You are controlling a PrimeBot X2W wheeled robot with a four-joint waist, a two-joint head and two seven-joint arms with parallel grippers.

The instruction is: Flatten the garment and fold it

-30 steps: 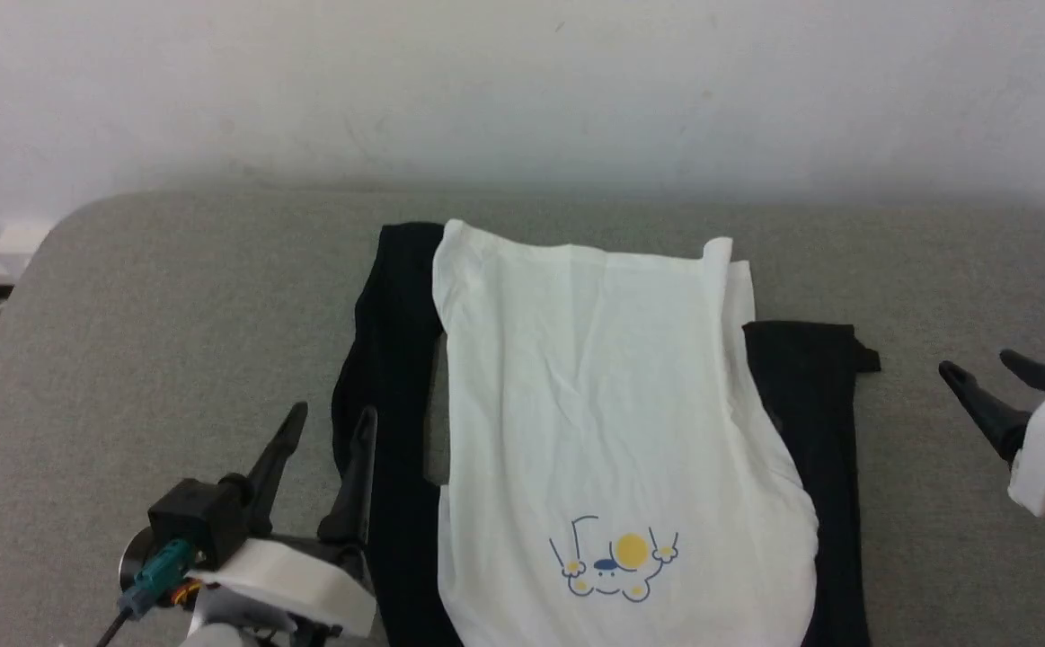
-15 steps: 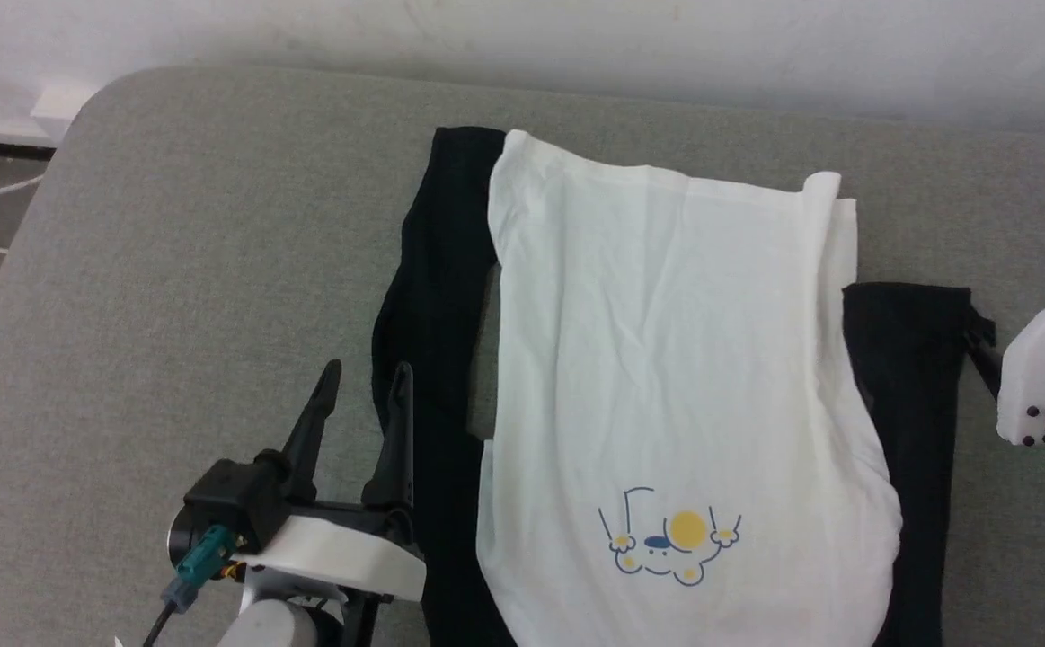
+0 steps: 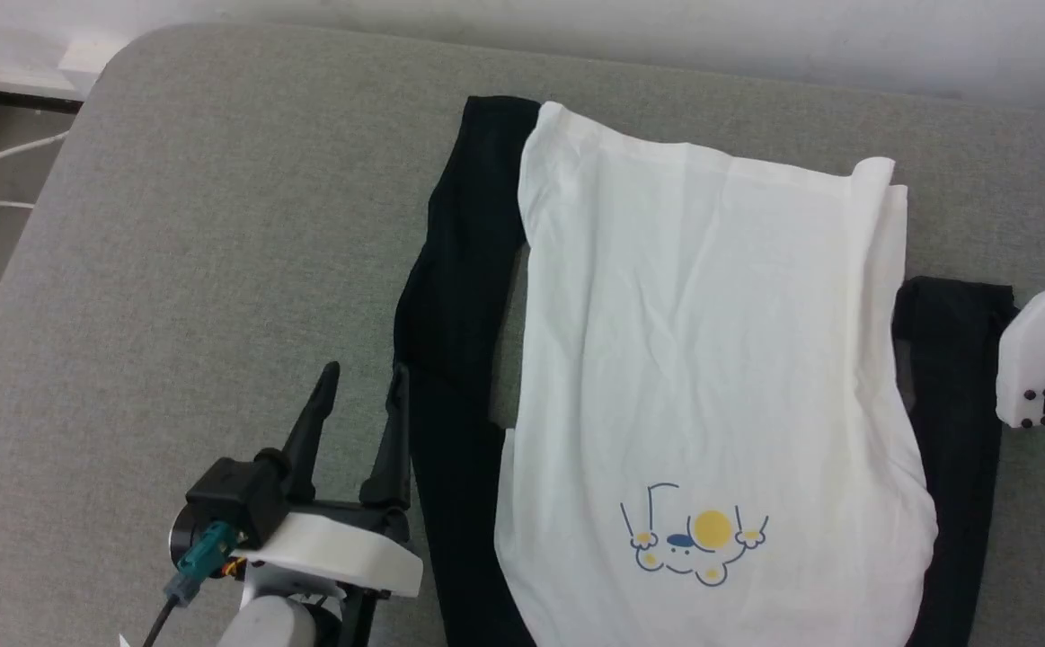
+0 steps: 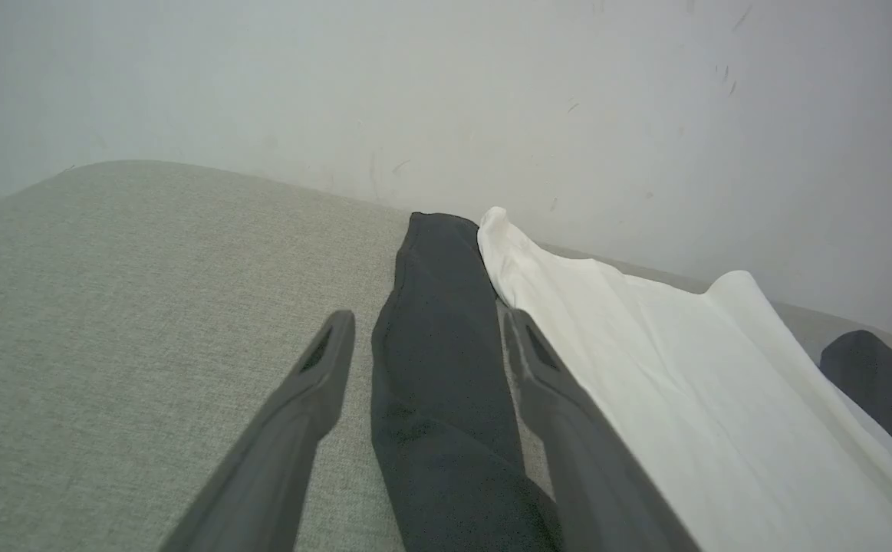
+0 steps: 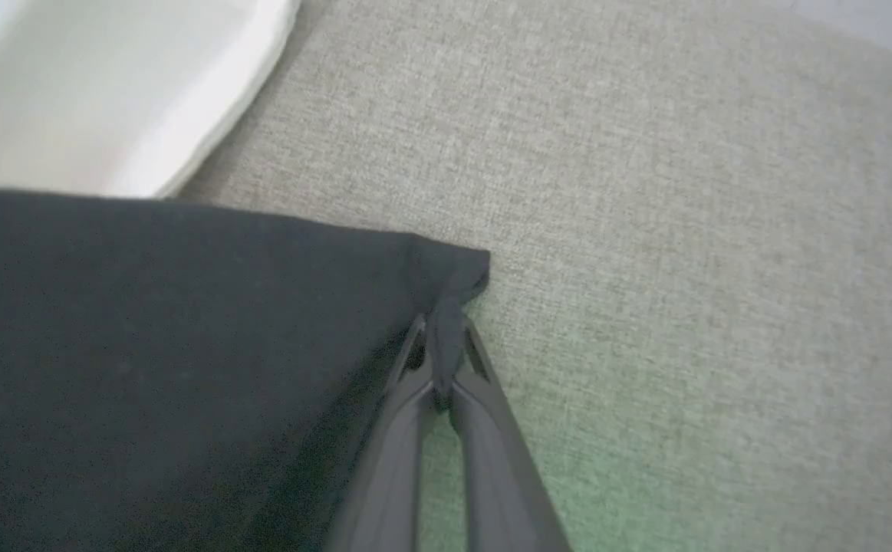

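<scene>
pinches the outer corner (image 5: 453,276) of the black sleeve (image 5: 185,345) with the right gripper (image 5: 446,337), closed tight on a thin ridge of cloth, well to the right of the cartoon print (image 3: 697,539) and farther from the robot. holds the left gripper (image 3: 366,370) spread wide and empty, left of the print, straddling the edge of the other black sleeve (image 3: 455,314); cannot tell whether touching it. finds the garment (image 3: 711,314) lying on the grey counter (image 3: 216,225), white body mostly smooth, print at the near end, one sleeve along each side.

looks like the start of folding the right-hand sleeve inward. to do it well: lift only enough to free the cloth, carry the corner in a low arc toward the print, keep the sleeve straight, avoid dragging the white body, lay it flat before letting go. mind the small bite: likely to slip under a sharp pull.
</scene>
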